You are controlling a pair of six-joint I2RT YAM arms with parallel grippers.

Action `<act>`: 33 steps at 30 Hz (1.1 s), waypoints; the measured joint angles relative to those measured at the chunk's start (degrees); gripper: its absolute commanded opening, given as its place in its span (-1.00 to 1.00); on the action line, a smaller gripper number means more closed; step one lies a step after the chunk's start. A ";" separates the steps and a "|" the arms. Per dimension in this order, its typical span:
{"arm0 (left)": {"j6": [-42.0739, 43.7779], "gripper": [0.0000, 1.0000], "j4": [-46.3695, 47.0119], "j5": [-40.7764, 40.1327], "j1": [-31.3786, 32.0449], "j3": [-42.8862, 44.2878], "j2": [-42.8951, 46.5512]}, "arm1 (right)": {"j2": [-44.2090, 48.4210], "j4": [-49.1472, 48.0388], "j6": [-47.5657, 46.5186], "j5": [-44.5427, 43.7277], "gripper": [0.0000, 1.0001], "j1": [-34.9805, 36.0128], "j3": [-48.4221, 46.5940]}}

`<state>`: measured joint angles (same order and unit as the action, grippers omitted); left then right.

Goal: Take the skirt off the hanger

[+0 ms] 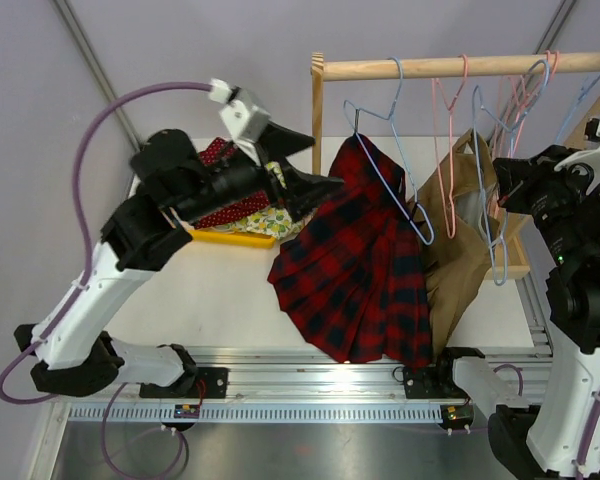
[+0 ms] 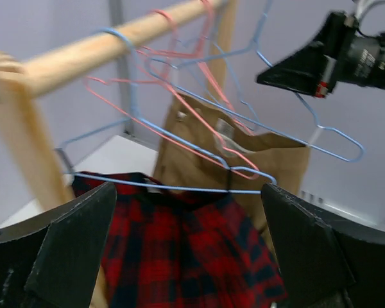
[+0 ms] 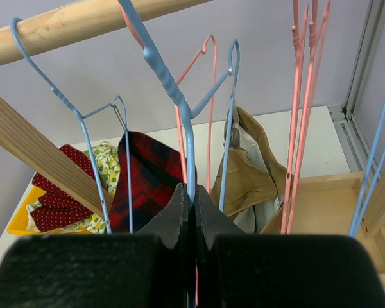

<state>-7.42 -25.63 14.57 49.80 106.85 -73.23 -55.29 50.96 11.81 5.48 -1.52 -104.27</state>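
Shut right jaws pinch blue hanger [image 3: 190,154], unclear overhead.

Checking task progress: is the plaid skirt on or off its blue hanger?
On. The skirt hangs from the hanger, whose hook sits on the wooden rod.

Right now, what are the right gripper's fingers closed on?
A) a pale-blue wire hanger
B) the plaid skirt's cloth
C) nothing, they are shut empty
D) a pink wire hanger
A: in the right wrist view the right gripper is pinched shut on a pale-blue wire hanger, whose wire runs straight down between its fingers.
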 measured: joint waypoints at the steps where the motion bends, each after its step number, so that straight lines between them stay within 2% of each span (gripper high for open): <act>1: -0.09 0.98 0.79 0.17 1.90 -0.94 -0.46 | 0.48 0.00 0.07 0.04 -1.00 0.00 0.31; 9: -0.13 0.98 4.79 -5.03 23.69 -3.06 -16.61 | 3.26 0.00 2.25 0.94 -1.00 -0.02 2.62; 13: -0.20 0.98 5.70 -7.30 29.97 -2.82 -22.95 | 4.74 0.22 3.58 2.05 -1.00 -0.04 2.62; 18: -0.42 0.98 6.38 -9.68 32.33 0.50 -26.73 | 7.15 1.51 4.66 3.34 -1.00 -0.04 2.60; 27: -0.31 0.95 11.02 -17.40 32.57 2.29 -27.15 | 8.37 2.19 5.95 4.72 -1.00 -0.02 2.47; 30: -0.37 0.78 12.66 -17.94 32.57 2.29 -27.91 | 8.39 2.21 6.45 4.96 -1.00 -0.02 2.27; 33: -0.39 0.51 13.77 -18.08 32.57 2.29 -29.27 | 8.44 2.25 6.71 5.20 -1.00 0.09 1.99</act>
<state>-7.81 -11.86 -3.51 82.37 109.14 -102.50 -46.85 53.21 18.52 10.68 -1.43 -102.28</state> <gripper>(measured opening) 0.839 0.030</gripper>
